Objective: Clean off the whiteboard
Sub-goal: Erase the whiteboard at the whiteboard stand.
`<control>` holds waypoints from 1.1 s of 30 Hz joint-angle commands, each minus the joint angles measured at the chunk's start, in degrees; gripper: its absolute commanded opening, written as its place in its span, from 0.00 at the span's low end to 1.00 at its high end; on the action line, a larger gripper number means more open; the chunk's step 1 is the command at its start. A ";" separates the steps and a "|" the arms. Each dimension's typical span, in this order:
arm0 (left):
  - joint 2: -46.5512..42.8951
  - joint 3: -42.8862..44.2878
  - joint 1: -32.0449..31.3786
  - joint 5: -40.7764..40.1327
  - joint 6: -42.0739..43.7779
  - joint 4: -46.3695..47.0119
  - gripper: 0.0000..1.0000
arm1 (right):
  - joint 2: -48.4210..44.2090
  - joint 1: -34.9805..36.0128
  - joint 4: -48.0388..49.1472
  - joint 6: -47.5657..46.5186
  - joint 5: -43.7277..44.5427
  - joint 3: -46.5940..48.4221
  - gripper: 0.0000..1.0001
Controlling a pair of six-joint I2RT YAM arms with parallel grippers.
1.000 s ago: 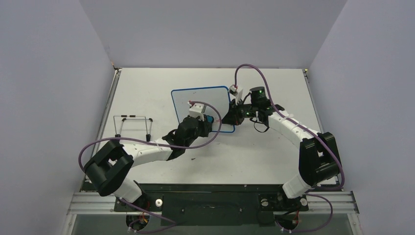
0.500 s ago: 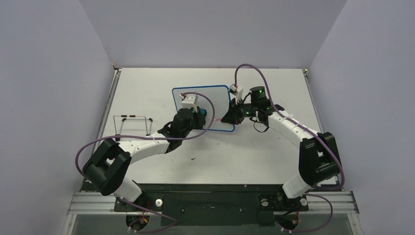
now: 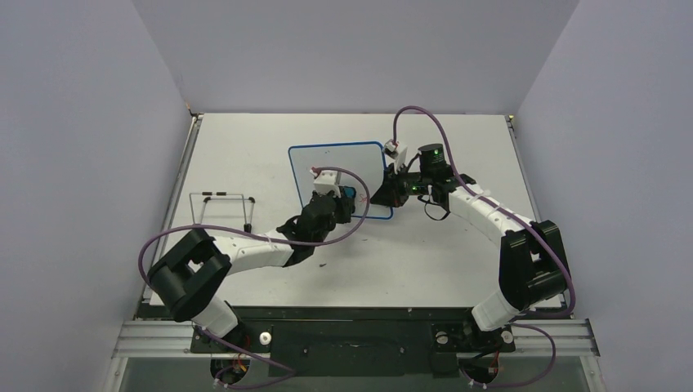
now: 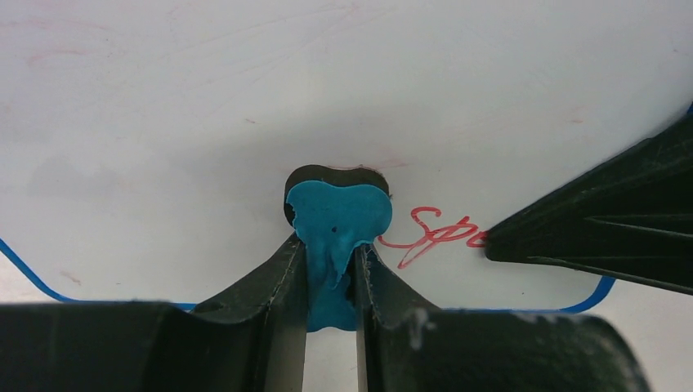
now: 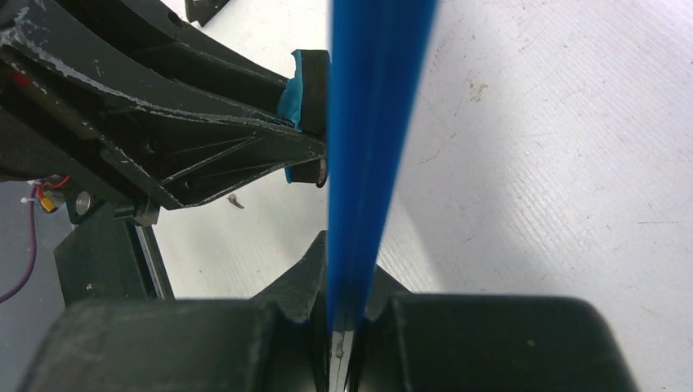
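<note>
Whiteboard (image 3: 339, 167), red writing: right gripper (image 5: 347, 282) clamped on its rim; left gripper (image 4: 331, 253) clamped on blue eraser (image 4: 339, 212) touching board face

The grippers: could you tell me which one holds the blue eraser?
The left gripper holds the eraser; the right gripper clamps the whiteboard by its blue rim.

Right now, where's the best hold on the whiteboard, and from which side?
Grip the whiteboard by its thin blue rim on the right edge, coming edge-on from the right, as the right gripper does. It is flat and thin, so jaws straddle the edge, leaving the face free for the eraser in the left gripper.
</note>
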 commanded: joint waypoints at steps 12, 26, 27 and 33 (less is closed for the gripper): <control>-7.41 -6.93 11.89 3.53 -2.01 5.16 0.00 | -1.44 2.69 -5.24 -1.89 -4.65 0.10 0.00; -3.35 -7.98 -4.21 0.45 -4.18 11.53 0.00 | -1.77 2.63 -5.12 -1.76 -4.52 0.03 0.00; -3.48 -8.30 -4.01 -0.34 -4.12 10.67 0.00 | -1.76 2.62 -5.13 -1.74 -4.49 0.01 0.00; -8.62 -13.35 5.81 -1.04 -6.06 7.74 0.00 | -2.02 2.60 -5.05 -1.72 -4.71 -0.04 0.00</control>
